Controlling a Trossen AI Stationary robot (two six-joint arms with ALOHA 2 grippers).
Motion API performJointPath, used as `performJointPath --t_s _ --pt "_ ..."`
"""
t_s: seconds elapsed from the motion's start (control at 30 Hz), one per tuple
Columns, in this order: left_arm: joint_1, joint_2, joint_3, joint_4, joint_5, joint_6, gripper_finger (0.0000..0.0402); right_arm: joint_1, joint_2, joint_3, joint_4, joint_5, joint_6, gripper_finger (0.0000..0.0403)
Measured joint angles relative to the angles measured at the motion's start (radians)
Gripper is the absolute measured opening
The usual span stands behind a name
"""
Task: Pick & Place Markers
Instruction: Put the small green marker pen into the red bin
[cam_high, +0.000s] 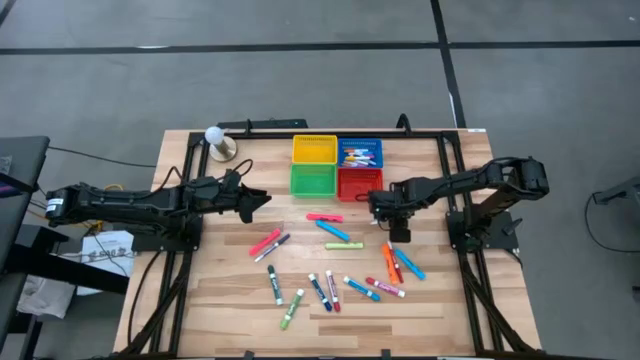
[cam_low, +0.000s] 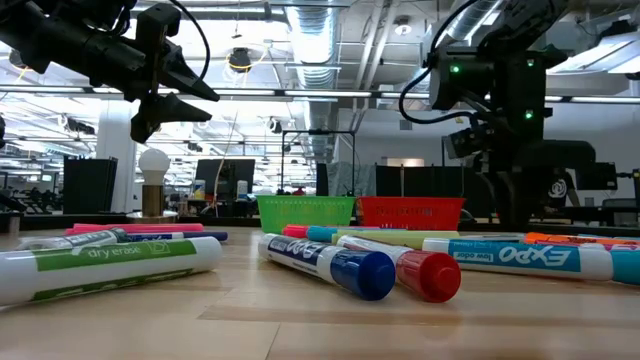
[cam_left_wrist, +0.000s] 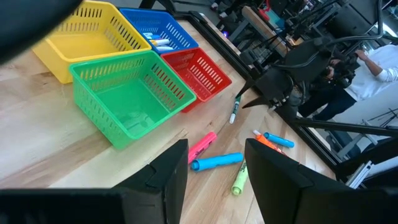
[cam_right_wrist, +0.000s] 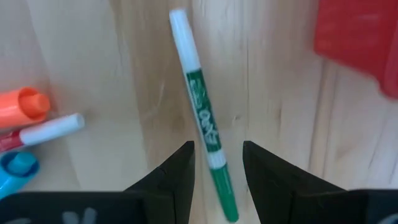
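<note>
Several coloured markers (cam_high: 333, 231) lie scattered flat on the wooden table, in front of four mesh baskets. More markers lie in the blue basket (cam_high: 360, 152). My right gripper (cam_high: 381, 207) hovers just in front of the red basket (cam_high: 360, 184), part open over a thin green-and-white marker (cam_right_wrist: 202, 118). My left gripper (cam_high: 257, 200) is open in the air, left of the green basket (cam_high: 313, 180). The left wrist view shows its fingers apart around (cam_left_wrist: 214, 180). My right gripper has its two fingers apart over the thin marker at the green end (cam_right_wrist: 219, 180). The fingers point down at the table and the marker lies flat below them. Its white end (cam_right_wrist: 179, 22) sticks out free. The marker rests on the table below the gripper (cam_left_wrist: 234, 112).
The yellow basket (cam_high: 314, 149) stands behind the green one. A light bulb on a small stand (cam_high: 219, 141) sits near the table's far left corner. Orange and blue markers (cam_high: 397, 265) lie under the right arm. A person (cam_left_wrist: 373, 68) stands beyond the table's right side.
</note>
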Motion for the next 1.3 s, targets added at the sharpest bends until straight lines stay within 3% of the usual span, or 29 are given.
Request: performJointPath --t_s 0.33,1.0,1.3 --pt "0.0 0.0 0.0 0.0 0.0 0.0 0.0158 0.0 0.0 -0.005 0.051 -0.011 -0.075 0.0124" --pt "0.0 0.0 0.0 0.0 0.0 0.0 0.0158 0.0 0.005 -0.102 0.165 0.012 -0.077 0.0124" --pt "0.0 0.0 0.0 0.0 0.0 0.0 0.0158 0.0 0.006 -0.103 0.165 -0.013 -0.079 0.0082"
